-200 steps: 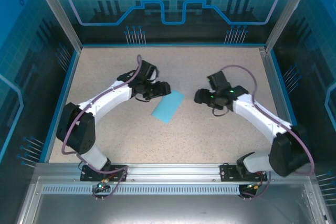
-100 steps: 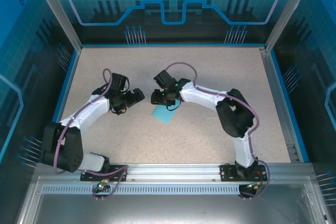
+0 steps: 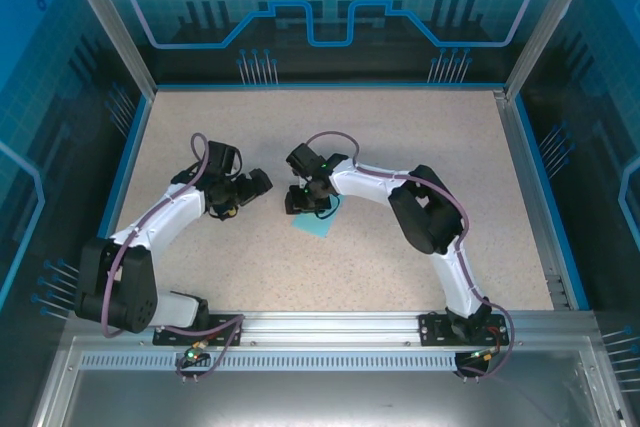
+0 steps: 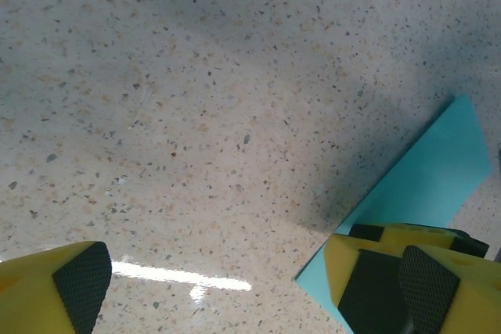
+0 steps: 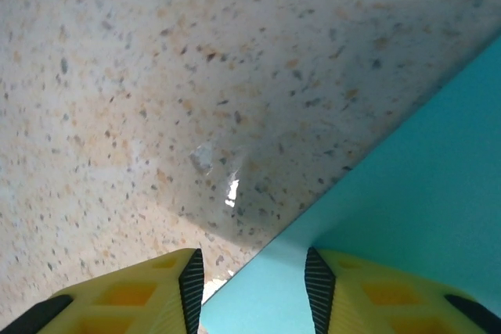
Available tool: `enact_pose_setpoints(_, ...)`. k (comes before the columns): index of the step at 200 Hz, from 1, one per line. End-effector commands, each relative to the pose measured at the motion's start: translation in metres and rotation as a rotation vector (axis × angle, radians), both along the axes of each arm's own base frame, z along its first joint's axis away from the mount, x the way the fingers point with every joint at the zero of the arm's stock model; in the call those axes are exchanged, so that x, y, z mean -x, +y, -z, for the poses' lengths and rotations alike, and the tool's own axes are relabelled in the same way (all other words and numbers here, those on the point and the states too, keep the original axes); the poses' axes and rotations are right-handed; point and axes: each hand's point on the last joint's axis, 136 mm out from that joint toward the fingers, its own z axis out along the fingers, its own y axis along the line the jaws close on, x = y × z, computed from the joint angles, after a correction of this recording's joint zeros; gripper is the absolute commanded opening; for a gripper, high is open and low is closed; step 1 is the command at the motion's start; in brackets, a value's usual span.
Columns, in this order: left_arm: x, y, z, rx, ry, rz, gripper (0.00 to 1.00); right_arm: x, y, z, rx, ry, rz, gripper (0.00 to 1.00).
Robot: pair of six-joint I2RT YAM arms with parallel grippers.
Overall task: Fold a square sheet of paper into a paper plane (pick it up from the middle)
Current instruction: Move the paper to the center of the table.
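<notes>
The sheet of paper [image 3: 322, 225] is light cyan and lies flat on the speckled table, partly hidden under my right gripper [image 3: 306, 203]. In the right wrist view the paper [image 5: 407, 193] has its straight edge running between the two yellow fingers. One finger stands over the paper and the other over bare table, so the right gripper [image 5: 252, 287] is open with a moderate gap. My left gripper [image 3: 262, 185] is just left of the paper and wide open. In the left wrist view its right finger [image 4: 376, 279] overlaps the near corner of the paper [image 4: 427, 181], and the left gripper [image 4: 250, 279] holds nothing.
The speckled beige table [image 3: 420, 147] is bounded by a blue rim and transparent blue walls [image 3: 330, 7]. An aluminium rail [image 3: 320, 325] with both arm bases runs along the near edge. The right arm's elbow [image 3: 425, 212] juts over the table's right part.
The right arm swung from the right side across to the paper and narrowed its jaws over the paper's edge. The left gripper drew back to the left and opened wide.
</notes>
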Motion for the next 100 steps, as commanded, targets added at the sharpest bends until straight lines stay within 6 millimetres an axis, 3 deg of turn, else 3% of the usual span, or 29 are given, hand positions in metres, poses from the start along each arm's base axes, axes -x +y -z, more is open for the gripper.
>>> enact_pose_setpoints(1,0.000,-0.006,0.002,0.036,0.001,0.035,0.98,0.037,-0.016,0.016,0.062,0.075,-0.198,0.43)
enact_pose_setpoints(31,-0.002,-0.016,0.000,0.075,-0.008,0.081,0.98,0.057,-0.046,0.012,0.093,0.068,-0.323,0.43)
enact_pose_setpoints(45,-0.002,-0.023,0.000,0.102,-0.010,0.104,0.99,0.055,-0.053,0.002,0.068,0.053,-0.301,0.44)
enact_pose_setpoints(82,-0.007,-0.054,-0.007,0.154,-0.050,0.190,0.99,0.033,-0.024,-0.059,-0.194,-0.035,-0.047,0.48)
enact_pose_setpoints(100,-0.006,-0.073,-0.013,0.193,-0.068,0.239,0.99,0.029,-0.043,-0.069,-0.186,-0.064,0.092,0.51)
